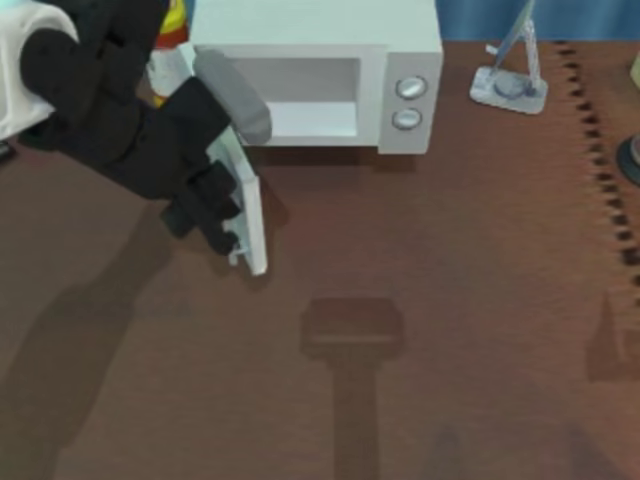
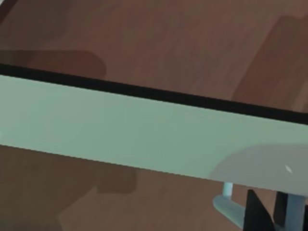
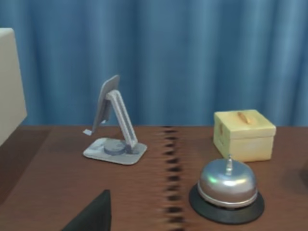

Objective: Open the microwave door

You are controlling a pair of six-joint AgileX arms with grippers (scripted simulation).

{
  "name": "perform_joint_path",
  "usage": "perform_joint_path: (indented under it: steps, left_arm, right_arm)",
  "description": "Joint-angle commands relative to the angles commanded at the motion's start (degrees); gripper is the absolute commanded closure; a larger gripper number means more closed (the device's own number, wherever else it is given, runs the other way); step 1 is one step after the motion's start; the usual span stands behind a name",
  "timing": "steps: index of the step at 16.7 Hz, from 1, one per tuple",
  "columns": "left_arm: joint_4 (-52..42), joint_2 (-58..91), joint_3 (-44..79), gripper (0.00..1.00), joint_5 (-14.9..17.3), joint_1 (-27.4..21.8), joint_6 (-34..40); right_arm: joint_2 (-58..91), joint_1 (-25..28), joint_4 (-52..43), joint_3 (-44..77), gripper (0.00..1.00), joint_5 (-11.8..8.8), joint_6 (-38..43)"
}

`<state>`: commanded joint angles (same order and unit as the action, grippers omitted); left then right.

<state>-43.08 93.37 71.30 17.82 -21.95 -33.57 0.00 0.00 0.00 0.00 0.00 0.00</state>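
The microwave is a small white box at the far edge of the bench, left of centre, with two round silver knobs on its front panel. The microwave door is swung wide open towards the left, baring the pale, empty cavity; its slim handle sits at the free edge.

Lighting is even and moderately bright across all three views — no glare. On the desk, my arms throw soft-edged, dark shadows, indicating light from above. The microwave door casts a short shadow beside it. The bell carries a small highlight — slightly soft focus.
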Motion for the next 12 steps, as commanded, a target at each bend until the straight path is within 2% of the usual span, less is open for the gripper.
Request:
perform_joint_path:
  steps: [12]
  left_arm:
    - [-0.18, -0.14, -0.06, 1.00, 0.40, 0.33, -0.72]
  right_arm:
    - [0.00, 0.00, 0.00, 0.00, 0.00, 0.00, 0.00]
